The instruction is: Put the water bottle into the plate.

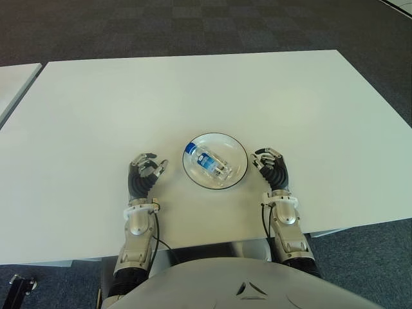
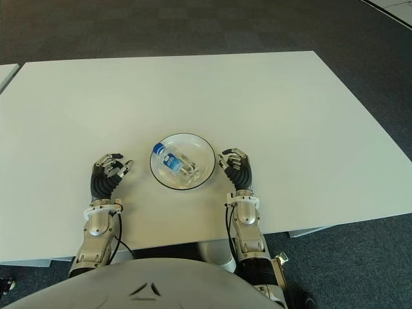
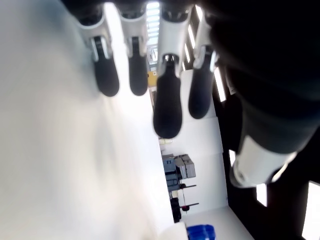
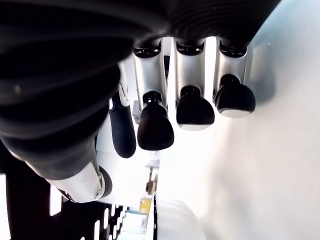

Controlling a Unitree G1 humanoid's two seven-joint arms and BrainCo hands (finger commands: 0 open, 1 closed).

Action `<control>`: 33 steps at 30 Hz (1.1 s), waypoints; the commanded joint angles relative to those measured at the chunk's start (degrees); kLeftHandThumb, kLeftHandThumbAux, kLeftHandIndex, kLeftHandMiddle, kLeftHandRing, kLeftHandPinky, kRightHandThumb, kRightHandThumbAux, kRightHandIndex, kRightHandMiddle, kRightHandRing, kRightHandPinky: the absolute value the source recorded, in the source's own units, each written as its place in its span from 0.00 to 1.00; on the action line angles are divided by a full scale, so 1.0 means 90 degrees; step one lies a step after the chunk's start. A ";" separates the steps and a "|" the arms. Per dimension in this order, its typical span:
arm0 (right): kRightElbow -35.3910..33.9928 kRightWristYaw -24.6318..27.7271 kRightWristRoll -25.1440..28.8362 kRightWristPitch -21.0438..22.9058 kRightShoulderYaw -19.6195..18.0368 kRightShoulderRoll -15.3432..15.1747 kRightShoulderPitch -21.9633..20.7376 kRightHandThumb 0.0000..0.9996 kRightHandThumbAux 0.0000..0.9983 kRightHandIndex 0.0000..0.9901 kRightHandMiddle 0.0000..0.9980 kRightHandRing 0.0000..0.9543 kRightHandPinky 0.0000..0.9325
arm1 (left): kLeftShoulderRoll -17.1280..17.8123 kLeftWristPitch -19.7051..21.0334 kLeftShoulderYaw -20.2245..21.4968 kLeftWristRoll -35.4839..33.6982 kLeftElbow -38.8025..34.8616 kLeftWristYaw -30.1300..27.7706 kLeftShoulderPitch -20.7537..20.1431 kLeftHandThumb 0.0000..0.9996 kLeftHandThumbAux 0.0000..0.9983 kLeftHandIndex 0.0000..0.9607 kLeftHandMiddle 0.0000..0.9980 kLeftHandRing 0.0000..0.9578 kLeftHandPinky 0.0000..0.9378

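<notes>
Just below the centre of the eye views, the water bottle (image 1: pixel 209 162) lies on its side inside the plate (image 1: pixel 239 151) on the white worktop (image 1: pixel 193 96). Left robot hand (image 1: pixel 145 172) shows left of the plate, right robot hand (image 1: pixel 270 166) just right of its rim; both have loosely curled fingers and grasp nothing.

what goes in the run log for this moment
water bottle: lying in plate | left hand: open, left of plate | right hand: closed, right of plate | table: white
</notes>
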 commanded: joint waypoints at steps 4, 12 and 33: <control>0.0038 0.0005 -0.0006 0.0028 0.0032 0.0006 0.0035 0.71 0.73 0.44 0.83 0.89 0.91 | 0.0286 0.0602 -0.0124 -0.0287 0.0222 -0.0774 0.0103 0.70 0.72 0.45 0.61 0.61 0.57; 0.0059 0.0012 0.0028 -0.0004 0.0039 0.0017 0.0026 0.71 0.73 0.44 0.83 0.89 0.92 | 0.0443 0.0506 -0.0057 -0.0430 0.0683 -0.0946 -0.0098 0.70 0.72 0.45 0.58 0.58 0.56; 0.0134 0.0032 0.0086 -0.0005 0.0032 0.0031 0.0000 0.71 0.73 0.44 0.84 0.89 0.92 | 0.0414 0.0447 -0.0026 -0.0530 0.0888 -0.0910 -0.0173 0.70 0.72 0.45 0.59 0.60 0.58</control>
